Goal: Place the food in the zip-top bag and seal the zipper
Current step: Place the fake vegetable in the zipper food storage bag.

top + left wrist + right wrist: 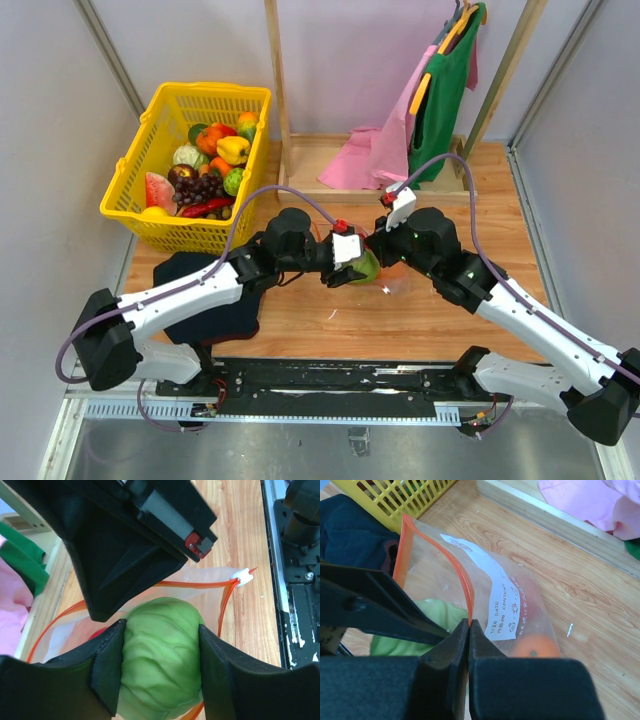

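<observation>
A pale green cabbage (161,655) sits between the pads of my left gripper (161,627), which touch it on both sides, right over the open mouth of the clear zip-top bag (210,585). Its red-orange zipper (200,584) ends at a white slider (243,576). My right gripper (469,622) is shut on the zipper strip (462,580), holding that edge of the bag (510,595) up. An orange (535,647) lies inside the bag. In the top view both grippers meet at mid-table, left gripper (352,268), right gripper (385,250), with the cabbage (366,267) between them.
A yellow basket (130,190) with more toy food (210,165) stands at the back left. A dark cloth (205,300) lies under the left arm. A wooden rack (280,90) at the back holds pink cloth (375,150) and a green garment (445,90).
</observation>
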You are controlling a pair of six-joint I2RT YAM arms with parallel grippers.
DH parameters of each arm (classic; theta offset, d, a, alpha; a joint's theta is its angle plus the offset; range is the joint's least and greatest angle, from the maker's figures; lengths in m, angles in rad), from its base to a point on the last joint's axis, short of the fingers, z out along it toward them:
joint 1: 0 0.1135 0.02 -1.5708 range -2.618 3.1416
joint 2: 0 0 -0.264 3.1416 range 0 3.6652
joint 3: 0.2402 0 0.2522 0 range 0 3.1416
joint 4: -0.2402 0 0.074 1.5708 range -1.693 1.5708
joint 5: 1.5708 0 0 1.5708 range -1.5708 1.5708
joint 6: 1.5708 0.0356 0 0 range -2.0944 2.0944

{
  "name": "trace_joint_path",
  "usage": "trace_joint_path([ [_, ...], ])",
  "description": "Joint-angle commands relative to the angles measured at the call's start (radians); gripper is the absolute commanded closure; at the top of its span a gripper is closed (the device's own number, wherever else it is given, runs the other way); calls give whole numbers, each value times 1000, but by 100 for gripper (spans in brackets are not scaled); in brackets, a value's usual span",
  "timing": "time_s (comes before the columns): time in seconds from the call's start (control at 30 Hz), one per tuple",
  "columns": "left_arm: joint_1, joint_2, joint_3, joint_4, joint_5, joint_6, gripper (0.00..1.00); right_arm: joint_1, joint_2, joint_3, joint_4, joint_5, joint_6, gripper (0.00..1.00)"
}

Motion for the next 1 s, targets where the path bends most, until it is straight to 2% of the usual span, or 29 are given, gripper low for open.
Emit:
trace_joint_path([
  [0.0, -13, 35, 31, 46, -3, 25, 42, -27, -1, 32, 28, -19, 6, 99],
  [0.2, -15, 65, 31, 80, -4, 5, 32, -26, -2, 30, 28, -16, 5, 99],
  [0.4, -16, 47, 33, 76, -34, -29, 10, -26, -4, 28, 28, -10, 2, 99],
  [0.5, -16, 32, 34, 71, -52, -51, 7, -27, -2, 26, 29, -8, 2, 99],
  [0.67, -16, 12, 48, 50, -91, -101, 6, -27, -4, 23, 28, -4, 4, 99],
  [0.97, -16, -72, 92, -57, -281, -225, 7, -27, -6, 21, 28, 10, 4, 99],
])
